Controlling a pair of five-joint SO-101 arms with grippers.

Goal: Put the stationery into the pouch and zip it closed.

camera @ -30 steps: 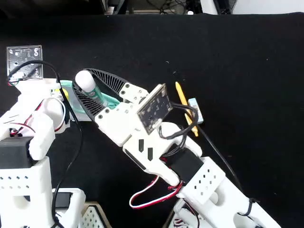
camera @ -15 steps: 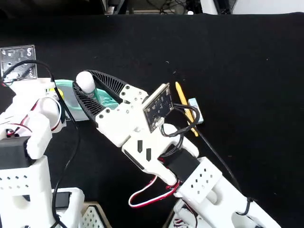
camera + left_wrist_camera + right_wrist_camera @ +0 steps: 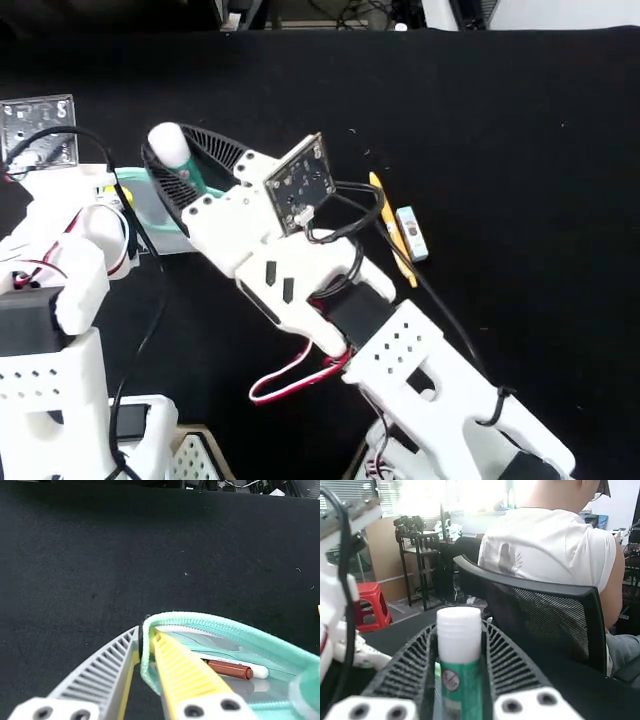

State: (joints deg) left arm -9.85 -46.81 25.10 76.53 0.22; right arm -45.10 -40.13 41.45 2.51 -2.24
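**Glue stick held at the pouch mouth**

Your right gripper (image 3: 460,626) is clamped on the glue stick (image 3: 168,146), right at the teal pouch (image 3: 227,630). Your left gripper (image 3: 146,633) pinches the pouch's zipper rim, and a brown pen (image 3: 229,669) lies inside. A yellow pencil (image 3: 388,226) and a small blue block (image 3: 411,233) lie together on the table (image 3: 500,120), well apart from the pouch.

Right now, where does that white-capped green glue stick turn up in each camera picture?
High view: the glue stick is at upper left, held in the right gripper, above the teal pouch.
Right wrist view: the glue stick is at bottom centre, upright between the black ribbed fingers.
Left wrist view: the teal pouch with its mouth open and a brown pen inside.
Shared landmark: the teal pouch.
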